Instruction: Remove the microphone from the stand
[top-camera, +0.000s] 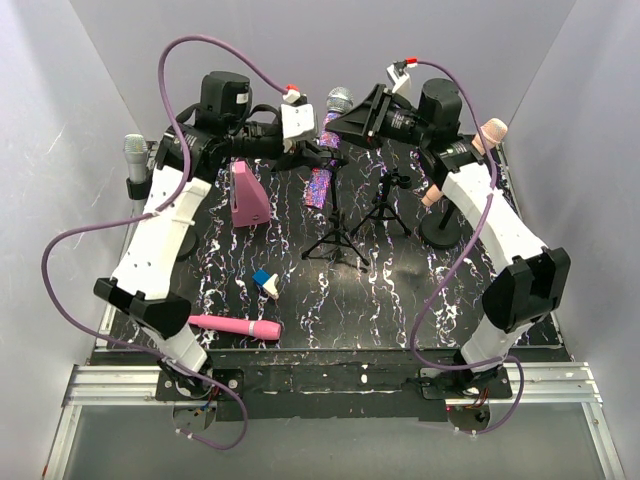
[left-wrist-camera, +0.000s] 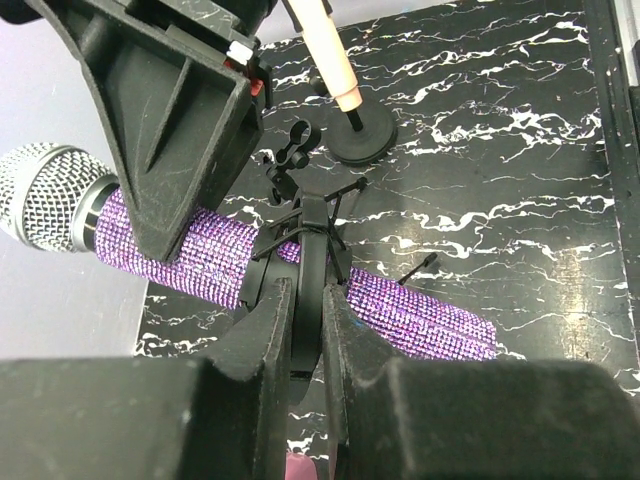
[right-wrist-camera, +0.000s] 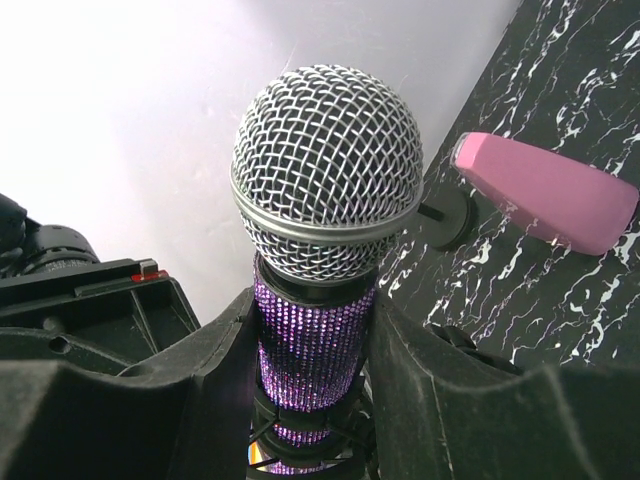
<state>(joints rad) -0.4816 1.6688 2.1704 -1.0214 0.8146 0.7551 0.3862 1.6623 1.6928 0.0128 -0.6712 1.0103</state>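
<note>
Closest in, the right fingers (right-wrist-camera: 225, 345) fill their own view, clamped on the purple mic (right-wrist-camera: 325, 170) just under its mesh head. In the other wrist view the left fingers (left-wrist-camera: 255, 345) pinch the clip (left-wrist-camera: 312, 235) of the tripod stand (top-camera: 335, 235), beneath the mic's body. The mic sits tilted in that clip, near the middle of the tabletop's far edge. Both grasps look made, so the pull-out seems to be the step in hand. Next, the right gripper (top-camera: 338, 125) should draw the mic out along its own axis. Meanwhile the left gripper (top-camera: 312, 150) should brace the stand so the tripod neither lifts nor tips.
</note>
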